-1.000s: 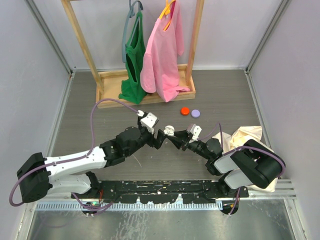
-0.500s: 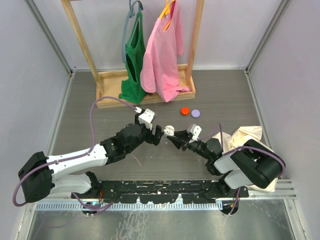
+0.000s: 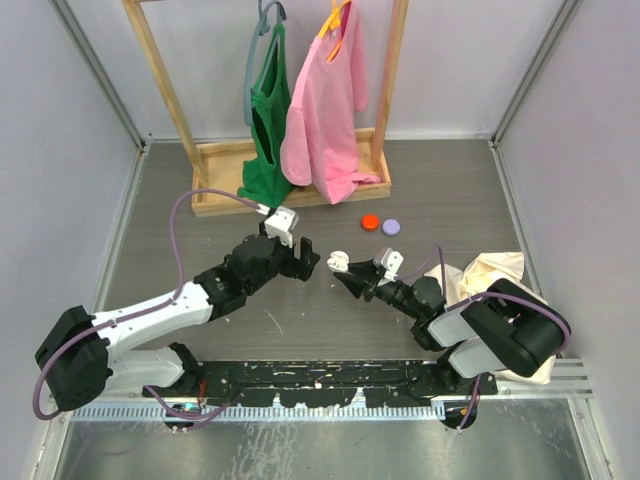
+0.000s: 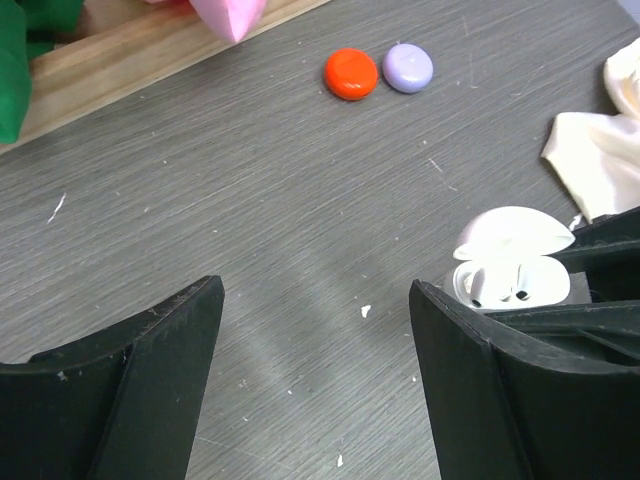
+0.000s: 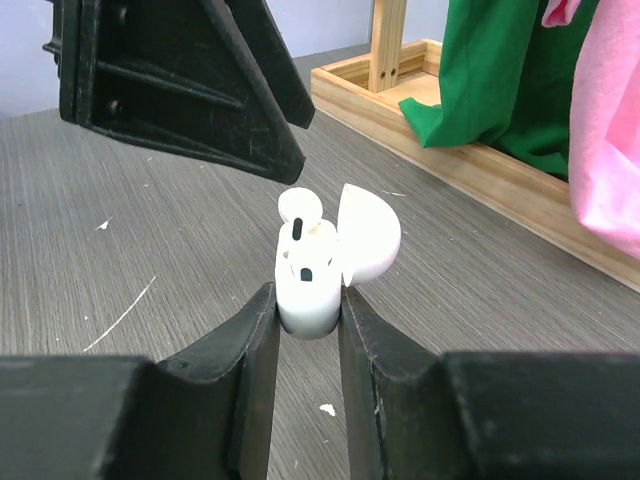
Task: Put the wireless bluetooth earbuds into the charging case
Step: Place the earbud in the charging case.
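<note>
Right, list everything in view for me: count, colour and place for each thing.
charging case: one, white, lid open, clamped between the right gripper's fingers
earbuds: apparently two, pale, seated in the open case
red disc: one, on the table in front of the rack
lavender disc: one, right beside the red one
wooden rack: one, light wood, at the far end of the table
green garment: one, hanging on the rack
pink garment: one, hanging beside the green one
cream cloth: one, crumpled, by the right arm
table: one, grey wood grain
left gripper: black, open, empty, facing the case
right gripper: black, shut on the case
</note>
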